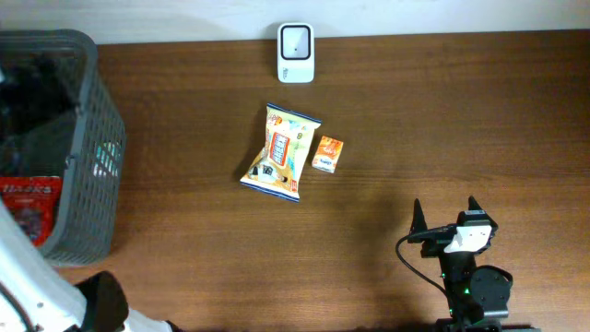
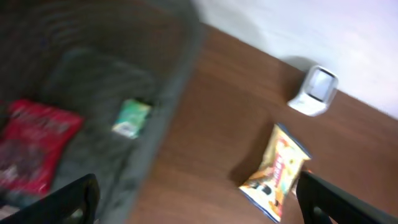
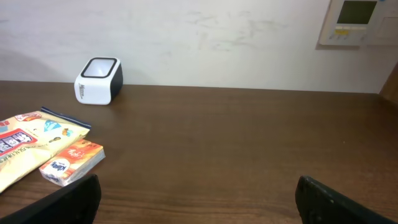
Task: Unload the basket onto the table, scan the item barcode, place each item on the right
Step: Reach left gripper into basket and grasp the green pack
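The white barcode scanner (image 1: 295, 53) stands at the table's far edge. Two items lie in the middle of the table: a yellow snack bag (image 1: 279, 152) and, just to its right, a small orange box (image 1: 327, 153). My right gripper (image 1: 446, 217) rests near the front right, open and holding nothing; its wrist view shows the scanner (image 3: 98, 81), the bag (image 3: 31, 146) and the box (image 3: 71, 162) far ahead to the left. My left gripper (image 2: 199, 208) is open and holds nothing. It hangs high over the basket rim (image 2: 168, 118), with the bag (image 2: 277, 171) and scanner (image 2: 314, 90) to its right.
A grey mesh basket (image 1: 92, 166) stands at the table's left edge, with a red packet (image 1: 28, 207) inside. The left wrist view shows this packet (image 2: 34, 146) and a small green item (image 2: 130, 118) in the basket. My left arm (image 1: 37, 286) crosses the front left corner.
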Robot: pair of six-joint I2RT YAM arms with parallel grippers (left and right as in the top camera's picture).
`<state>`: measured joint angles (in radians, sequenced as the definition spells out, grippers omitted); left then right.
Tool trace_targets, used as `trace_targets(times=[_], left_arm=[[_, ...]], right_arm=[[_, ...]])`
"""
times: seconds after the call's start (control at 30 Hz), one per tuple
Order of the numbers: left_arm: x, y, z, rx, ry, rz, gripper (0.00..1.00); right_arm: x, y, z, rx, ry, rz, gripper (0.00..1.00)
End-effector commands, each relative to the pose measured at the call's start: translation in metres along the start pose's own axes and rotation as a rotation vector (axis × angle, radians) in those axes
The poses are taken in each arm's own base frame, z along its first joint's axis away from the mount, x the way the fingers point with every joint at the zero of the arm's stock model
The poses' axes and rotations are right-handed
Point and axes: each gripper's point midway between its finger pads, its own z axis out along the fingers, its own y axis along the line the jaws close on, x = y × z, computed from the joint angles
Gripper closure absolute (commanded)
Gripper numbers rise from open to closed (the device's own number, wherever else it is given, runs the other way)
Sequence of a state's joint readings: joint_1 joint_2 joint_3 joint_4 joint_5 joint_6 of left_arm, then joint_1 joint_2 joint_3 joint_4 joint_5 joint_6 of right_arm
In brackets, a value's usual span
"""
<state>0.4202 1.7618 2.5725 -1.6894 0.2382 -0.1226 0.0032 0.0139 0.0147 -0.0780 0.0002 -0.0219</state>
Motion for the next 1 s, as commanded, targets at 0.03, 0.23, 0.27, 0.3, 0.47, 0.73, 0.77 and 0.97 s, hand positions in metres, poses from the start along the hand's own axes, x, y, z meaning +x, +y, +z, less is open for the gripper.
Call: trace_targets(times=[0.03,0.23,0.27,0.3,0.47,0.73,0.77,0.97], left_arm=[[0.007,0.044,-0.002,-0.077,0.021,-0.089,0.01],[-0.029,0.096,0.022,-0.143,-0.073,-0.176,0.01],[-0.034,0.117,0.03,-0.167,-0.074,-0.207,0.01],[-0.036,0.131,0.039,-0.181,-0.067,-0.229,0.01],[-0.032,0.171,0.103,-0.183,0.052,-0.165,0.13],[0.015,0.152,0.211,0.016,0.329,-0.032,0.19],[0.02,0.152,0.219,-0.012,0.356,-0.015,0.19],[0.061,0.167,0.268,-0.197,0.529,-0.008,0.25]], right_arm=[[0.004,-0.002,0.0,0.008,0.006,0.011,0.01],[0.004,-0.002,0.0,0.008,0.006,0.011,0.01],[0.004,-0.002,0.0,0.008,0.006,0.011,0.01],[0.004,-0.002,0.0,0.008,0.006,0.011,0.01],[0.004,-0.002,0.0,0.008,0.006,0.011,0.01],[0.004,-0.002,0.0,0.008,0.006,0.011,0.01],[0.004,-0.002,0.0,0.008,0.006,0.011,0.01],[0.004,-0.002,0.0,0.008,0.006,0.012,0.01]])
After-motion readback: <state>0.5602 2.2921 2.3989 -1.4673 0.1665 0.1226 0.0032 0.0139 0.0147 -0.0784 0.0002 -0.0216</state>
